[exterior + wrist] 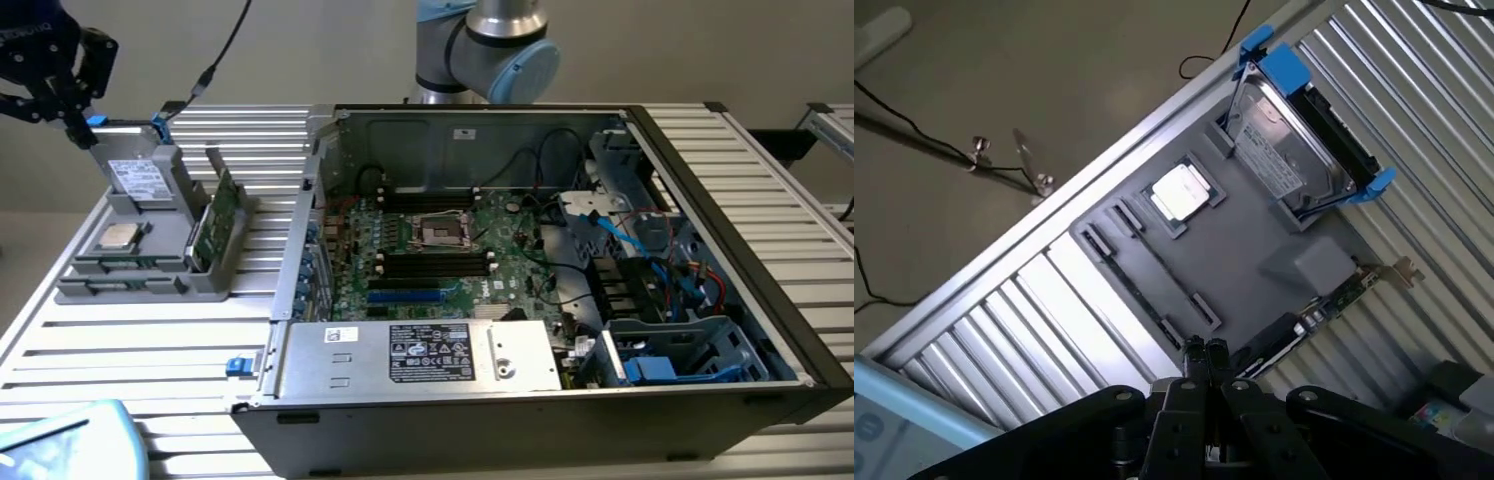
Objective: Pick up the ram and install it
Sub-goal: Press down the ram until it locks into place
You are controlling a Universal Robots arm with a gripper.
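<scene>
Tray (160,284) on exterior view's left of case (534,425), processor (118,236) on tray

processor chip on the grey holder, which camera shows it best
The wrist view: it looks almost straight down on the processor chip, so its whole square silver top shows in the grey holder. The exterior view shows it from a slant, at that view's left, next to the hard drive.
</scene>
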